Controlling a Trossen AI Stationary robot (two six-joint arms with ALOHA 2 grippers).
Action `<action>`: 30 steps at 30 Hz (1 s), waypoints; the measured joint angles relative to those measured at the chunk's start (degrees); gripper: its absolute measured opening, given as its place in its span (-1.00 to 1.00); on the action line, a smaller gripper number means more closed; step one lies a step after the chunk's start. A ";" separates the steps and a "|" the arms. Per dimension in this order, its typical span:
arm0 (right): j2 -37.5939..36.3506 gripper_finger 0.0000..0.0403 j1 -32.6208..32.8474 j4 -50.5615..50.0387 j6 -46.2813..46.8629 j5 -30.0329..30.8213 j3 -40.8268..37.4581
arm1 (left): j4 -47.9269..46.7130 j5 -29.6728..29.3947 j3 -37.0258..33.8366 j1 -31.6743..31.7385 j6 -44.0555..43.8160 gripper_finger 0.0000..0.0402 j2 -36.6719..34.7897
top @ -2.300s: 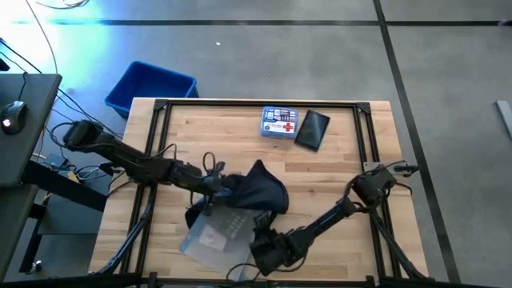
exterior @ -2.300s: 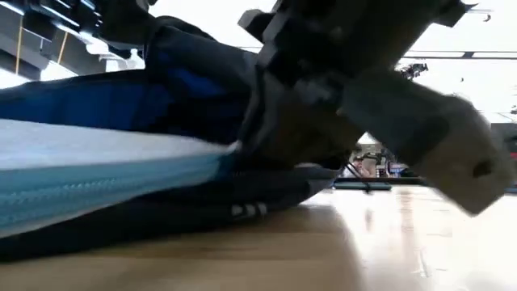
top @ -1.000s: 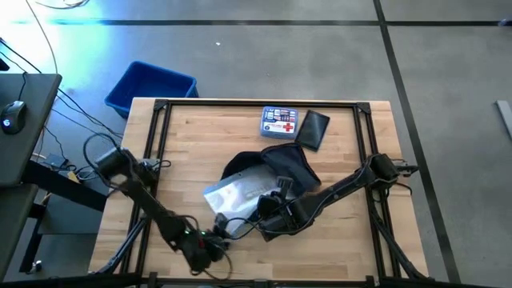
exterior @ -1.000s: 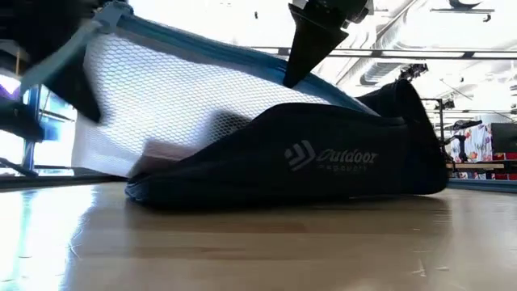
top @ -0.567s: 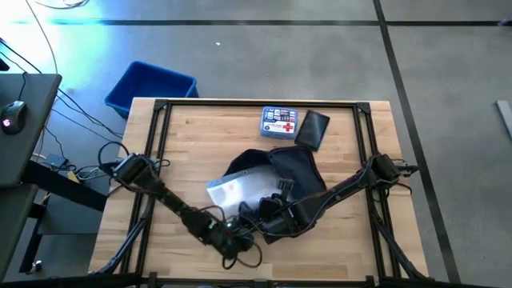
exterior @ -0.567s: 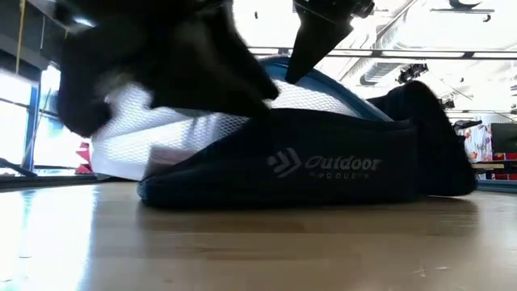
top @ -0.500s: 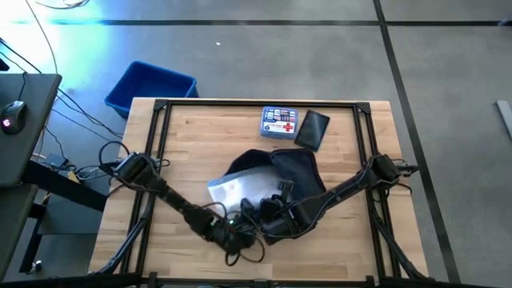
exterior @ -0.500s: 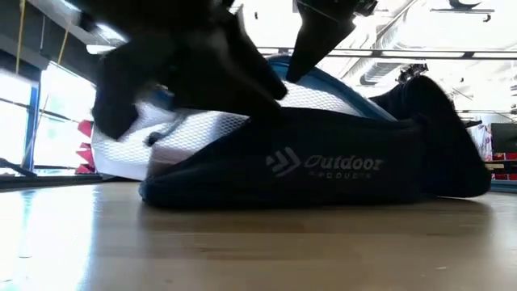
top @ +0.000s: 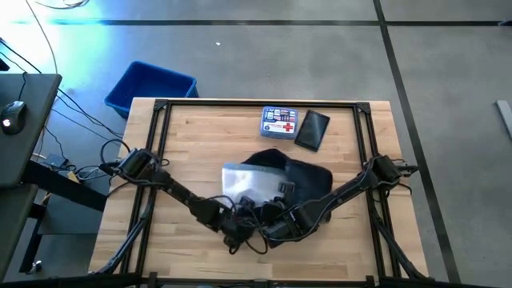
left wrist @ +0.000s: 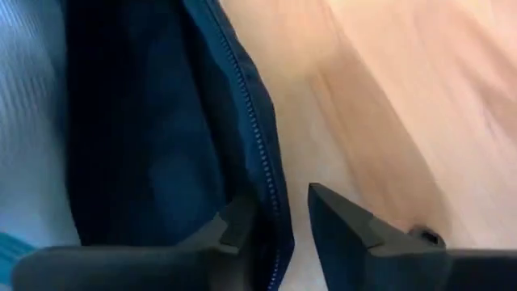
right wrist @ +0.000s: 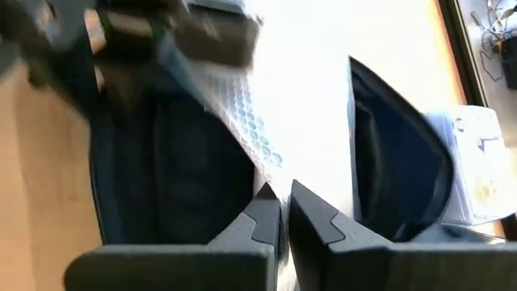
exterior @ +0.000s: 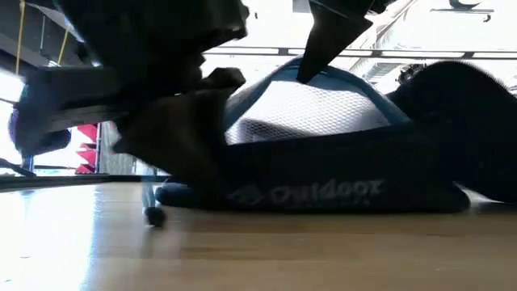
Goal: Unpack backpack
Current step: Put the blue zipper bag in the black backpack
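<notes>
The dark navy backpack lies on its side mid-table, logo side toward the table's front edge. A white mesh pouch with pale blue trim sticks out of its opening toward the table's left. My left gripper, also seen from above, stands open at the backpack's near-left edge. The zipper edge lies between its fingers, with bare wood showing beside one finger. My right gripper is shut at the top of the opening. My right gripper pinches the blue-trimmed upper edge of the backpack's opening at its fingertips. It comes from above, slanting down from the table's right. That edge stands raised in an arch under the fingers, above the mesh pouch, while the backpack's lower side stays on the table.
A first-aid box and a flat black pouch lie near the far edge. A blue bin stands on the floor past the far left corner. A black frame borders the table. Bare wood lies left and right of the backpack.
My left gripper has swung from near the table's front edge toward the right and far side, up to the backpack's near-left edge. The backpack has shifted a little toward the right and sagged lower. The pouch has moved with it.
</notes>
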 joint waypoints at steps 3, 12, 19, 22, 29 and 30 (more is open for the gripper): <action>0.52 -1.00 0.22 -0.41 -0.01 -0.03 0.00 | -9.99 -1.27 1.91 -2.52 -4.03 -0.78 0.00; 0.94 -1.00 2.21 -1.15 -6.62 -6.27 0.00 | -20.97 -15.27 4.39 -9.86 -13.67 -0.97 -0.02; 0.94 -1.00 3.17 -3.82 -14.45 -16.26 0.00 | -22.44 -24.70 4.39 -12.05 -18.57 -1.00 -0.02; 0.94 -1.00 3.78 -5.47 -16.28 -19.84 0.00 | -24.42 -23.15 4.39 -11.55 -21.35 -1.00 -0.02; 1.52 -1.00 4.42 1.29 -20.71 -27.56 0.00 | -24.88 -21.74 4.39 -10.28 -21.33 -1.00 -0.04; 1.89 -1.00 4.40 1.50 -21.17 -28.85 0.00 | -24.92 -22.76 4.39 -10.35 -21.28 -1.00 -0.06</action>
